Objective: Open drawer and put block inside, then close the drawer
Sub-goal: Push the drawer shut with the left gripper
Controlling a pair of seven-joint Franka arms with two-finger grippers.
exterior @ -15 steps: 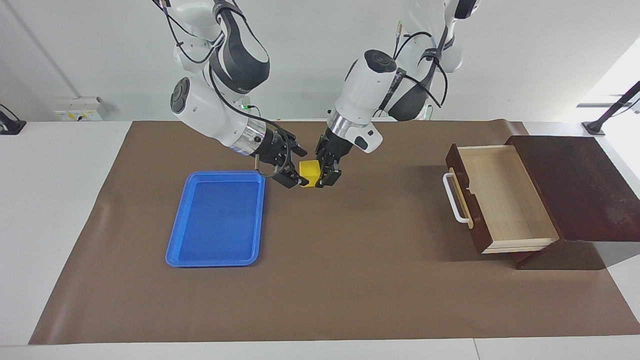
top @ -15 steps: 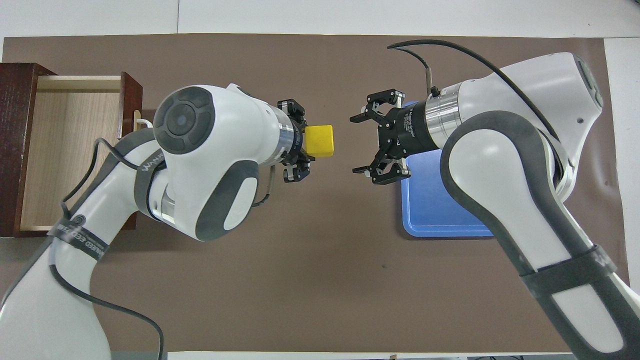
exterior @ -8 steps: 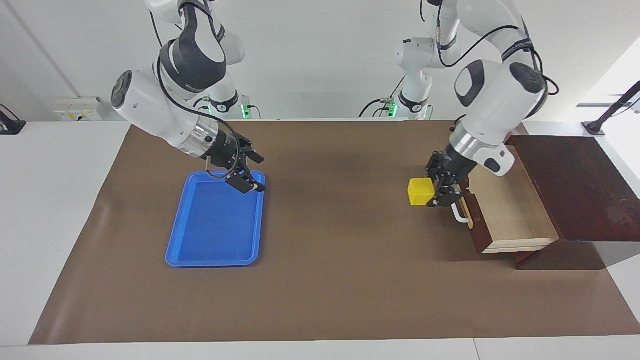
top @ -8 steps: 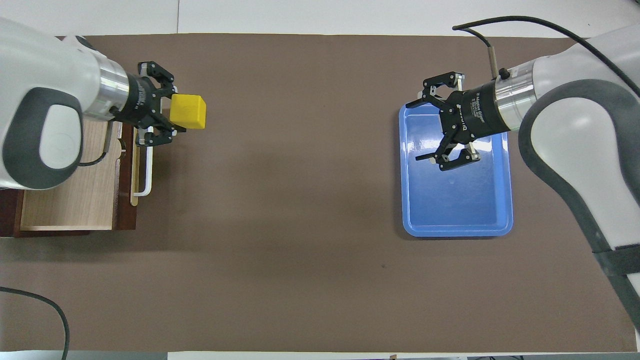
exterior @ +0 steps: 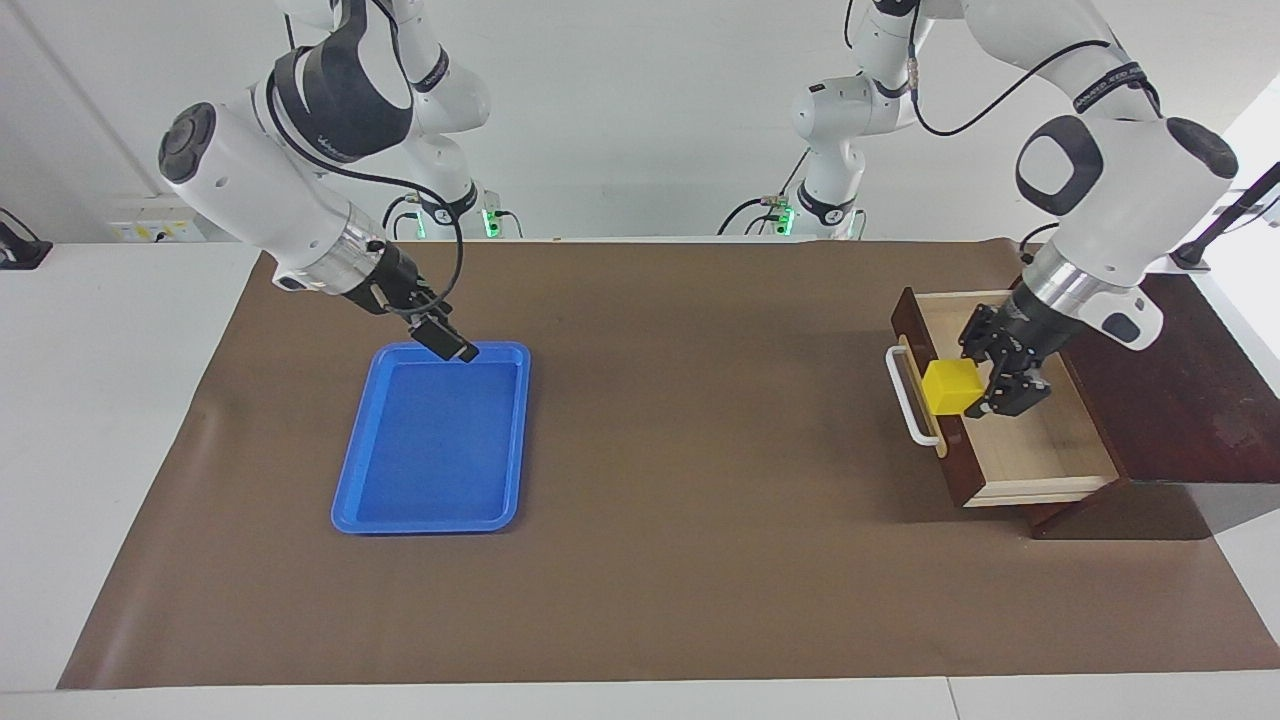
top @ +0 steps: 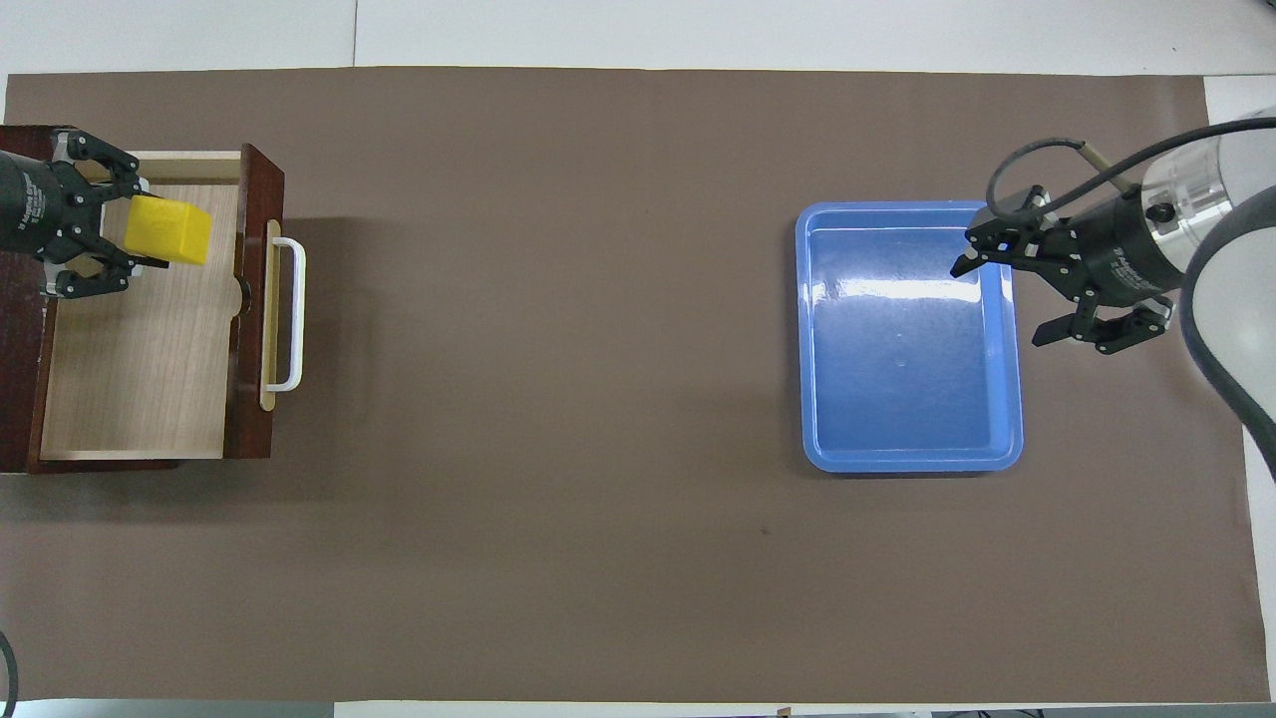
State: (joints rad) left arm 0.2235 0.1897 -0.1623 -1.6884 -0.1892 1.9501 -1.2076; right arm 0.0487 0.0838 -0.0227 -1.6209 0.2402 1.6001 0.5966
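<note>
My left gripper [exterior: 985,395], clamped on the block [exterior: 950,386] over the open drawer [exterior: 1010,420], should lower before releasing; my right gripper [exterior: 445,340], open, waits above the tray [exterior: 430,500].

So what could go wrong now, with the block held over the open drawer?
1. The left gripper holds the block above the drawer, close to the drawer front. Released here, it may hit the front and fall outside.
2. The block looks tilted in the overhead view, so it may tumble when dropped.
3. The left gripper is above the drawer's walls; moving down could knock one.

The right gripper waits open over the tray.
</note>
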